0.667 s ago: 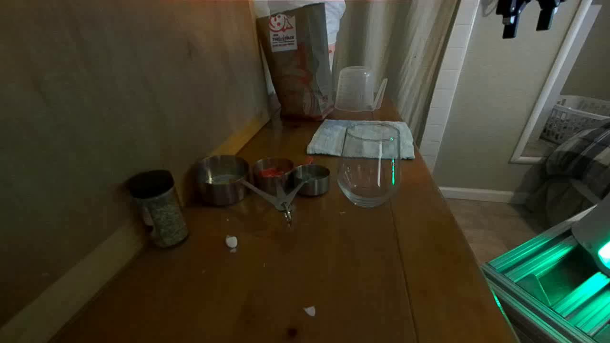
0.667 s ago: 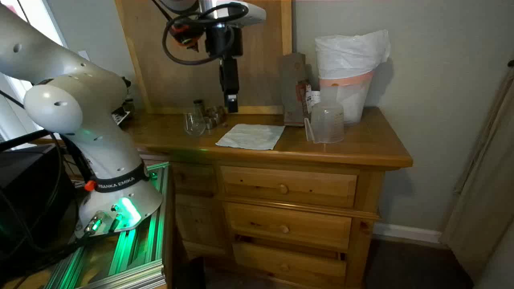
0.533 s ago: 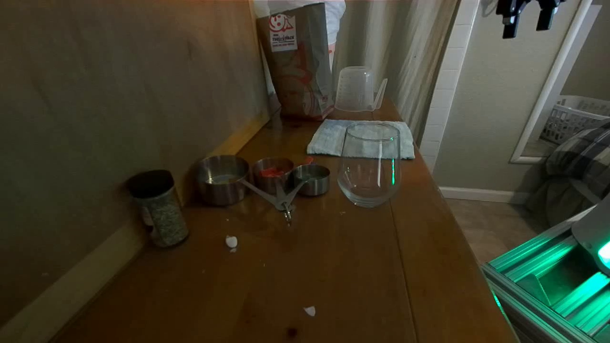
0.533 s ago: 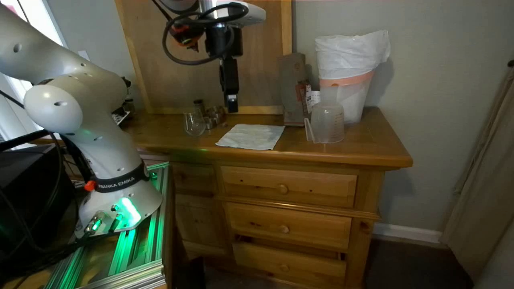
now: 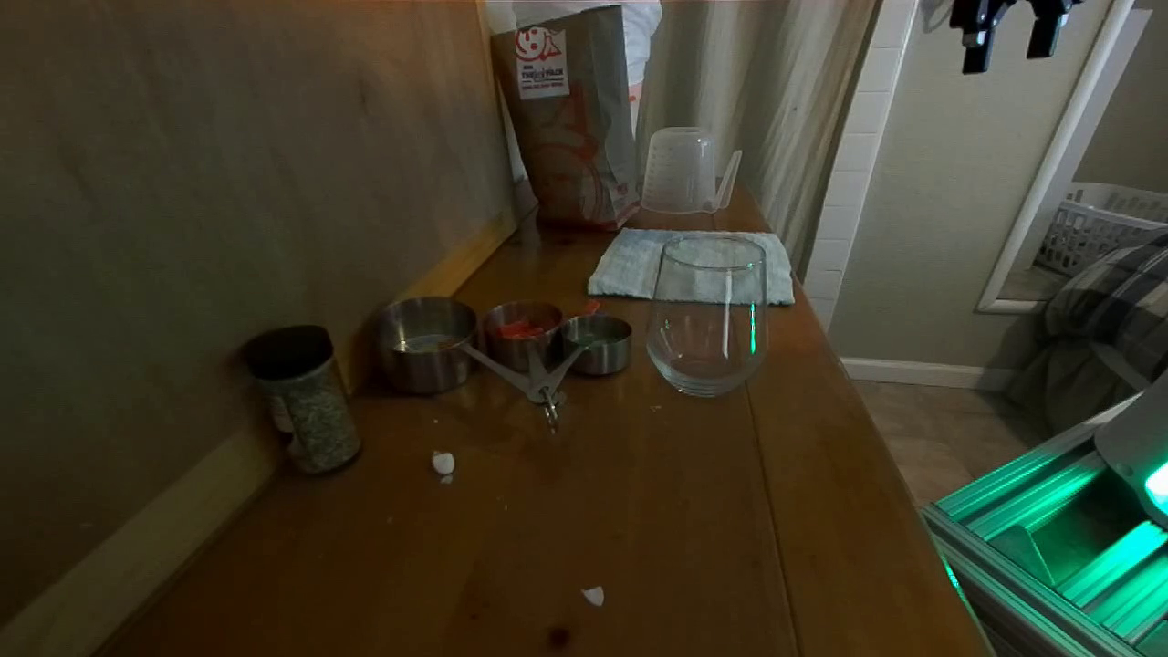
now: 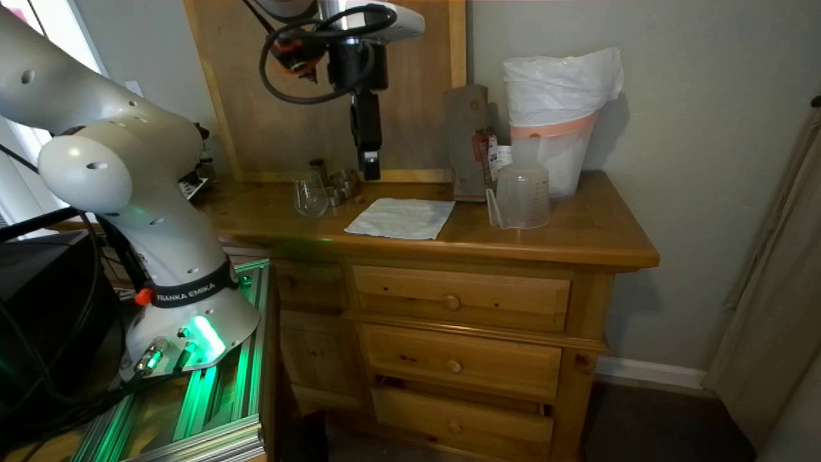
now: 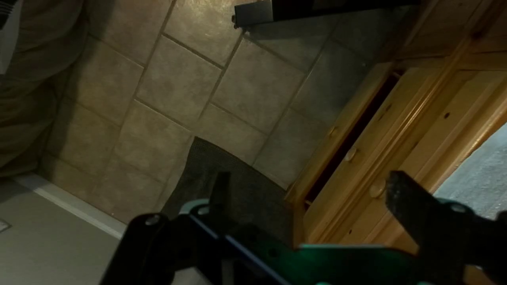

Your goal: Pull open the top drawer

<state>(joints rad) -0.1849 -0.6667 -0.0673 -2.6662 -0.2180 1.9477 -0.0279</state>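
The wooden top drawer (image 6: 404, 292) is shut in the dresser front in an exterior view. Its round wooden knob (image 6: 451, 302) sits at the middle of its face. In the wrist view the top drawer (image 7: 431, 138) is seen from above at a slant, and its knob (image 7: 377, 188) shows just left of the right-hand finger. My gripper (image 7: 309, 176) is open, with nothing between its fingers. In an exterior view the gripper (image 6: 371, 170) points down, high above the dresser top and well apart from the drawer. It also shows at the top edge of an exterior view (image 5: 1009, 62).
The middle drawer (image 6: 410, 356) is shut and the bottom drawer (image 6: 417, 410) is partly open. On the dresser top stand a folded cloth (image 6: 401, 218), a plastic measuring jug (image 6: 524, 196), a stemless glass (image 6: 311, 197), metal measuring cups (image 5: 427, 347), a spice jar (image 5: 310, 411) and a paper bag (image 5: 575, 128).
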